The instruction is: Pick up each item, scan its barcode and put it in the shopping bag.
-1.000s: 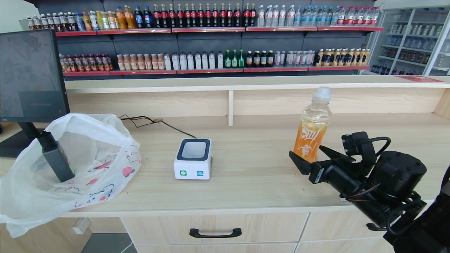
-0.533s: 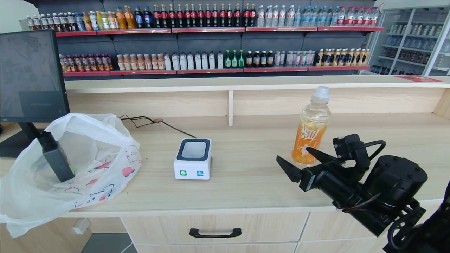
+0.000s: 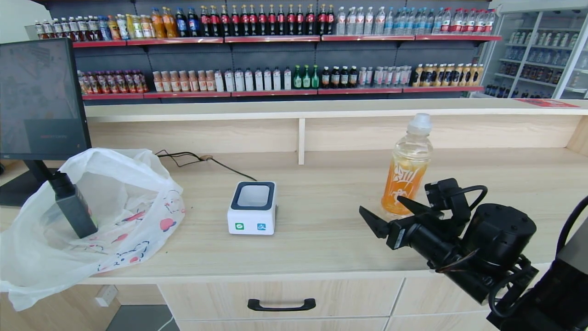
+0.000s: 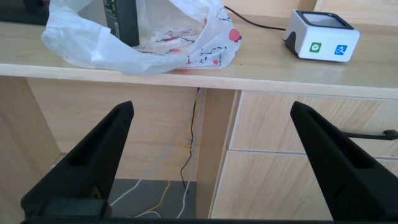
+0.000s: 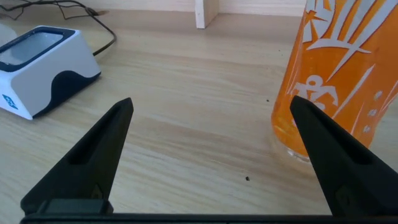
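An orange drink bottle (image 3: 408, 168) with a white cap stands upright on the wooden counter (image 3: 321, 239), right of centre. My right gripper (image 3: 387, 209) is open and empty, low over the counter just in front and to the left of the bottle's base. In the right wrist view the bottle (image 5: 339, 81) stands beyond the right finger of that gripper (image 5: 211, 106), apart from it. The white barcode scanner (image 3: 252, 208) sits mid-counter. A white printed shopping bag (image 3: 105, 216) lies open at the left. My left gripper (image 4: 211, 109) hangs open above counter level, facing the cabinet front.
A dark monitor (image 3: 41, 99) on a stand rises at the left, behind the bag. A black cable (image 3: 202, 161) runs from the scanner to the back. A raised ledge (image 3: 321, 110) with a divider (image 3: 301, 140) bounds the counter's rear. Drawers with a black handle (image 3: 281, 304) lie below.
My right gripper has drawn back leftward and toward the counter's front, away from the bottle's base, still open. The bottle, scanner and bag have stayed put.
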Controlling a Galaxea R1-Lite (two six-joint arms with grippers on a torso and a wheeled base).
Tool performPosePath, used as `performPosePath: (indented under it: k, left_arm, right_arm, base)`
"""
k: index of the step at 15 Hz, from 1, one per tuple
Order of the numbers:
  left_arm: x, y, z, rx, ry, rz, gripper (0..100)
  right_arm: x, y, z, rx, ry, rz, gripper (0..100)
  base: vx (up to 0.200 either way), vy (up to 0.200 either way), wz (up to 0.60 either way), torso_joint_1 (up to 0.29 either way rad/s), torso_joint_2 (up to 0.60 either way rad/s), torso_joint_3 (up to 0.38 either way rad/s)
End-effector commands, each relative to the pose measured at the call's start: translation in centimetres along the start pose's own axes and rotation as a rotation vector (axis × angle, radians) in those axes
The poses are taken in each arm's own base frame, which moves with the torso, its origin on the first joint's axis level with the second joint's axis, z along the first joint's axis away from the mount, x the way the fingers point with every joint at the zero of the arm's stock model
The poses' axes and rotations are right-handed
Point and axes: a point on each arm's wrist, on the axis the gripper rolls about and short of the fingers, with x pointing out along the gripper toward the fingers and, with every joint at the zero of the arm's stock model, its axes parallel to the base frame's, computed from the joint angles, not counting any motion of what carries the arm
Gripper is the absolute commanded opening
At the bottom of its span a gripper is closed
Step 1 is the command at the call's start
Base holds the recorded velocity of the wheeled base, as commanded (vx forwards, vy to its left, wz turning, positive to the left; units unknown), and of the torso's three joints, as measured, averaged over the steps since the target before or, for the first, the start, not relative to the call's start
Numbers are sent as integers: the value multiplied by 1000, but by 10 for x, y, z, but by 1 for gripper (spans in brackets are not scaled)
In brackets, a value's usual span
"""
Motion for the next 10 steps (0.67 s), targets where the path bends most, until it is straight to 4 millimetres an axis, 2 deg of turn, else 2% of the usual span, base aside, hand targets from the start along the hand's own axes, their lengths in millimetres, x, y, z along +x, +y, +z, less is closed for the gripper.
performPosePath:
  k: [1, 10]
  left_arm:
    - [0, 0, 0, -1, -1, 0, 100]
    - [0, 0, 0, 1, -1, 0, 100]
  right_arm:
    - [0, -10, -2, 1, 9, -36, 100]
    - [3, -24, -7, 1, 25, -81, 100]
  base:
    - [0, 0, 0, 0, 0, 0]
    - [0, 0, 0, 0, 0, 0]
